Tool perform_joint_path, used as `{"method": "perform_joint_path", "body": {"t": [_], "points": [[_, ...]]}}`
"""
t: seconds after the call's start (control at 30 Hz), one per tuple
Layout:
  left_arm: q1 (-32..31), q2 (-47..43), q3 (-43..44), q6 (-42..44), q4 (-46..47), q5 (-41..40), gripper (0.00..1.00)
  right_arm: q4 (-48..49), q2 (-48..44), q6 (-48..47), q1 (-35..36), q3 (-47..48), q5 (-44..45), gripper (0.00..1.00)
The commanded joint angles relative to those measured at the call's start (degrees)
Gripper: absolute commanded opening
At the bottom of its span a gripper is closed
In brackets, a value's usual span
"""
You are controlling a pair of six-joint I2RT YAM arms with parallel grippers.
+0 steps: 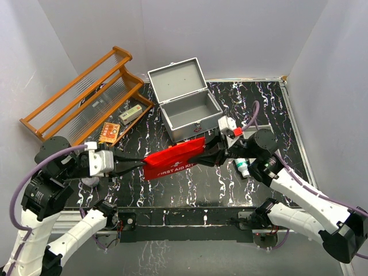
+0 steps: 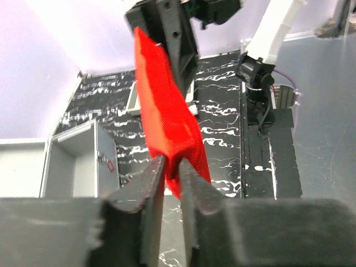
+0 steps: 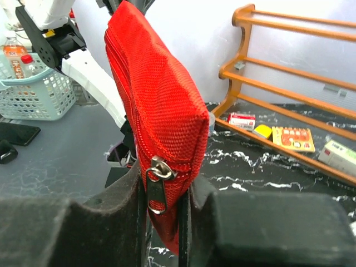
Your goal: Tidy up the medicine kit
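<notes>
1. Between the two arms, above the near middle of the black marbled table (image 1: 190, 187), hangs the red fabric pouch (image 1: 172, 162) with white "FIRST AID KIT" letters. It is stretched lengthwise from left to right.
2. The left gripper (image 1: 141, 164) is just opening its jaws at the left corner of the pouch. The right gripper (image 1: 209, 150) is pinched on the right end, just at the metal zipper pull (image 3: 157, 189) (both fingers press the cloth and no gap is visible).
3. I judge that two grippers are at the pouch because it is being handed over from the left one to the right one.
4. The grey metal medicine kit (image 1: 190, 115), a rectangular box, stands on the table just beyond the pouch. Its hinged lid (image 1: 177, 77) is thrown back and its inside looks bare.
5. Probably the lid is open to receive the pouch, which would need to go a little farther and then down.
6. The orange wooden rack (image 1: 86, 95) at the far left stands well apart from this work.
</notes>
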Motion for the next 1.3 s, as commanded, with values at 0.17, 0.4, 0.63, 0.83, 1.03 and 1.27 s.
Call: {"method": "perform_joint_path", "body": {"t": [0.17,0.4,0.63,0.83,1.03,1.27], "points": [[0.11,-3.75,-9.69,-9.54,8.72,-32.21,0.71,-24.39,-3.39,-6.76,0.13,3.86,16.42,0.00],[0.16,-2.90,-15.88,-19.89,15.32,-55.71,0.98,-41.00,3.85,-8.75,-0.07,13.04,34.23,0.00],[0.10,6.57,-13.05,-30.03,12.08,-66.28,0.99,-51.62,15.31,-8.31,-5.64,28.81,40.80,0.00],[0.15,8.93,-16.32,-35.53,14.20,-62.66,0.99,-62.71,26.02,-9.88,-13.80,42.27,38.21,0.00],[0.10,10.05,-20.15,-38.85,18.42,-53.73,0.99,-70.64,35.61,-10.53,-19.13,54.77,34.45,0.00],[0.10,17.63,-21.42,-47.25,22.74,-51.02,0.99,-82.68,53.02,-10.69,-19.18,73.10,30.12,0.00]]}}
